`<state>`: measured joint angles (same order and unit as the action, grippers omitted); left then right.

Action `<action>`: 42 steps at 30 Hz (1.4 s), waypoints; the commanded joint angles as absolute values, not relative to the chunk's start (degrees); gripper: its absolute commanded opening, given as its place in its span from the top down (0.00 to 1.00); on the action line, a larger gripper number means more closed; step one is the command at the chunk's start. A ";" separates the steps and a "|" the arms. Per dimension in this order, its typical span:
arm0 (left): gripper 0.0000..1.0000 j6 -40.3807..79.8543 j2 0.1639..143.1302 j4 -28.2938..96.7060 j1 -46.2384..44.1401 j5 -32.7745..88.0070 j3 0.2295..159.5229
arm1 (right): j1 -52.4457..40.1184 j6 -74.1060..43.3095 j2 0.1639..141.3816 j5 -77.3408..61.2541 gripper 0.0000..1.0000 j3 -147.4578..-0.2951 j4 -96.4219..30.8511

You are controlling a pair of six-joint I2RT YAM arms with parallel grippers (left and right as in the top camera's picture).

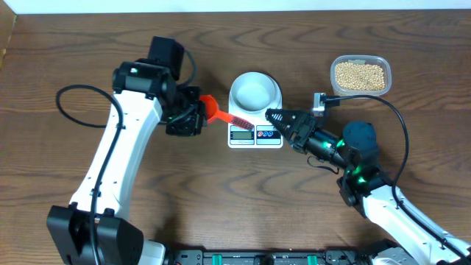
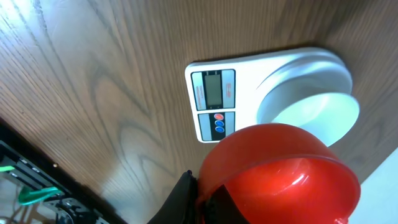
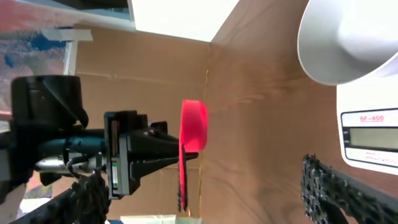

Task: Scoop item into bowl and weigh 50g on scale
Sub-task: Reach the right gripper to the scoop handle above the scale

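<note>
My left gripper [image 1: 193,115] is shut on a red scoop [image 1: 210,106] at the cup end. The scoop's handle [image 1: 237,121] reaches right over the front of the white scale [image 1: 243,140]. Up close, the empty red cup [image 2: 280,174] fills the view just past the shut left gripper [image 2: 200,200]. The pale bowl [image 1: 255,90] stands empty on the scale. My right gripper [image 1: 274,120] is open at the scale's right front corner, aimed at the scoop. In the right wrist view the handle tip [image 3: 181,198] hangs between its spread fingers [image 3: 84,199]. The beans [image 1: 360,76] lie in a clear tub.
The clear plastic tub [image 1: 386,68] stands at the back right, behind the right arm. A black cable [image 1: 401,132] loops from the right wrist back along the arm. The left arm's base [image 1: 96,232] stands at the front left.
</note>
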<state>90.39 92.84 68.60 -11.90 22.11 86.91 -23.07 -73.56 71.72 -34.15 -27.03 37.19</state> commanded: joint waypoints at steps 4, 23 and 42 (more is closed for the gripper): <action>0.93 95.00 92.07 67.92 -15.81 20.08 87.99 | -25.30 -73.67 71.92 -31.14 0.04 -27.75 37.23; 0.93 105.58 92.09 63.26 -22.70 19.86 87.99 | -27.57 -73.67 71.92 -29.74 0.10 -27.75 37.30; 0.93 105.30 92.09 63.31 -22.87 19.88 87.99 | -28.60 -70.32 71.92 -30.96 0.16 -27.75 39.72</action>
